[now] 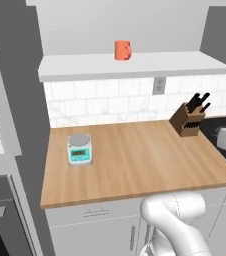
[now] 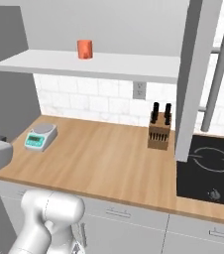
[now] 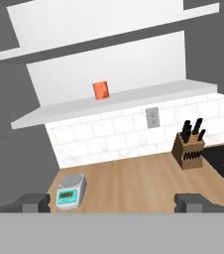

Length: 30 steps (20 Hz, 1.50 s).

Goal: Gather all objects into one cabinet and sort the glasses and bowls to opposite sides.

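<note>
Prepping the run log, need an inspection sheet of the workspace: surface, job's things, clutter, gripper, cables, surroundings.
Surface: wooden counter, mostly bare.
Job's things: orange mug upright on the cabinet shelf, left of centre; other cups and bowl nothing seen.
Clutter: kitchen scale on the counter's left part; knife block by the backsplash on the right.
Gripper: gripper seen in the hand view, fingers wide apart, holding nothing, pointed at the counter and shelf.
Cables: nothing seen.
Surroundings: tiled backsplash with wall outlet; black cooktop right of the counter; grey drawer units below.
</note>
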### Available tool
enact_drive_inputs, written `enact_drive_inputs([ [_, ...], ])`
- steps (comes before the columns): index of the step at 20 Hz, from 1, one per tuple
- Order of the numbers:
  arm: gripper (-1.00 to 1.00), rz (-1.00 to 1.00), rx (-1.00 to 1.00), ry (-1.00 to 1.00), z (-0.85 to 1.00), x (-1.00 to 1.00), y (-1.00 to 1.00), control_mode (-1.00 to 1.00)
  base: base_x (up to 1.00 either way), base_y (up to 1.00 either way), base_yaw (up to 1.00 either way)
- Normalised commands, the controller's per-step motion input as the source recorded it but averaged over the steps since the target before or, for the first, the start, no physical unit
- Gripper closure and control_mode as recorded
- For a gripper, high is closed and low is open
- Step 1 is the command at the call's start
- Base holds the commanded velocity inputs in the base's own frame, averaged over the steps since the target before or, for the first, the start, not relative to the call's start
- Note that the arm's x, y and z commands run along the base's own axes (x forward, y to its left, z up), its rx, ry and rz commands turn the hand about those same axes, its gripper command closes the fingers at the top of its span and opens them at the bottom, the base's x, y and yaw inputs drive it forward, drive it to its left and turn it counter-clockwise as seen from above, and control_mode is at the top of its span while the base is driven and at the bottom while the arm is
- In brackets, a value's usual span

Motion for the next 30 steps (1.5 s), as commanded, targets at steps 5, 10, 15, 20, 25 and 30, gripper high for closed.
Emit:
enact_drive_inputs([
  [5,-1.0,0.0,0.0,0.0,0.0,0.0,0.0,1.0,0.0,0.38,-0.07],
  [10,-1.0,0.0,0.0,0.0,0.0,0.0,0.0,1.0,-0.17,0.17,0.0],
  [15,-1.0,0.0,0.0,0.0,0.0,0.0,0.0,1.0,-0.4,0.25,0.0],
  [20,-1.0,0.0,0.0,0.0,0.0,0.0,0.0,1.0,-0.07,0.11,0.0],
  [25,-1.0,0.0,0.0,0.0,0.0,0.0,0.0,1.0,0.0,0.0,0.0],
  [30,-1.0,0.0,0.0,0.0,0.0,0.0,0.0,1.0,0.05,0.0,-0.01],
])
